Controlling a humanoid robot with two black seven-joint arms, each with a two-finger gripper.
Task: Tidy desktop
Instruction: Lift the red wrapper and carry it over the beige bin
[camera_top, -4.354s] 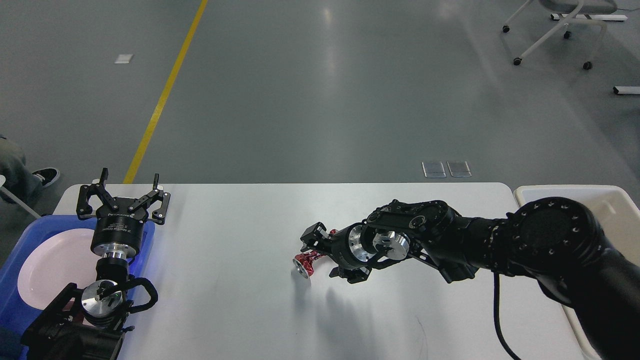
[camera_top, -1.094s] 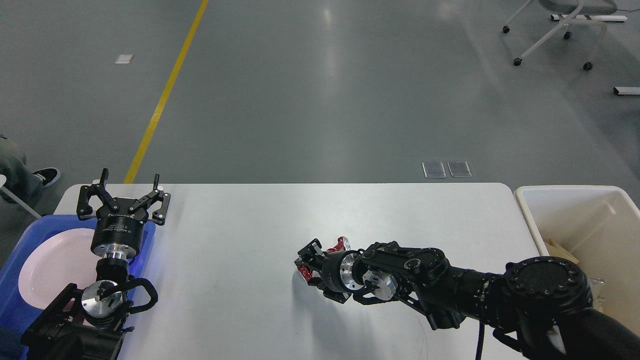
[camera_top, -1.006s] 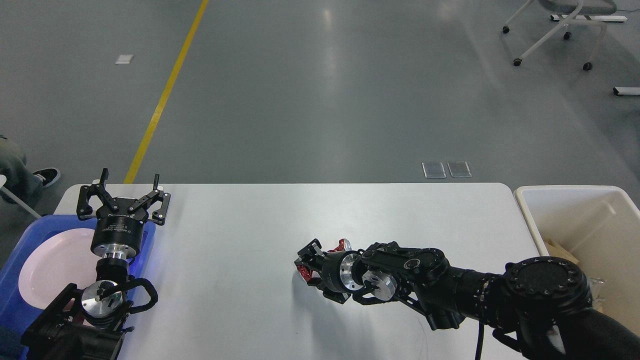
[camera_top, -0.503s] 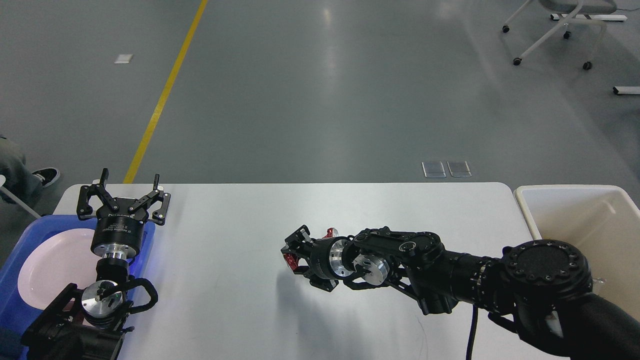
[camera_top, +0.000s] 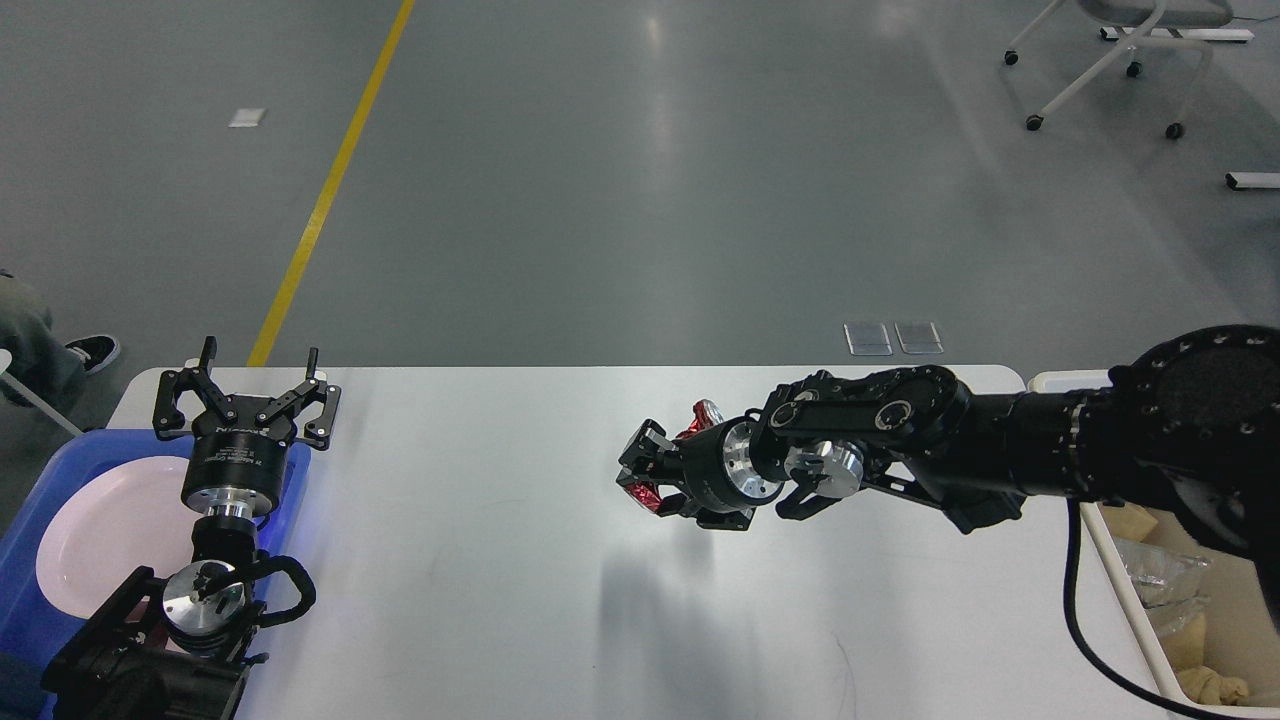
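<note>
**Red crushed can in my right gripper, above the desktop**

At the far left, a blue tray (camera_top: 40, 500) sits at the left end of the desktop (camera_top: 480, 560), and a round white plate (camera_top: 100, 540) lies inside it. My left arm rises from the lower left corner over that tray. My left gripper (camera_top: 246, 385) points away from me near the desktop's far left corner, its two fingers spread wide with nothing between them.

The desktop stretches across the middle of the view, white and matte, with rounded far corners. A soft shadow falls on it below and left of my right wrist.

Right of centre, my right arm reaches in from the right edge, lying nearly level over the desktop. My right gripper (camera_top: 648, 478) faces left and is clamped on a red crushed can (camera_top: 700, 420); red metal shows between the fingers at the front, and the can's silvery end sticks out behind and above the gripper. The can looks lifted clear of the surface, judging by the shadow lying apart from it.

At the far right, a beige bin (camera_top: 1130, 560) stands against the desktop's right end, partly hidden by my arm. Crumpled wrappers and scraps (camera_top: 1180, 600) lie inside it.
</note>
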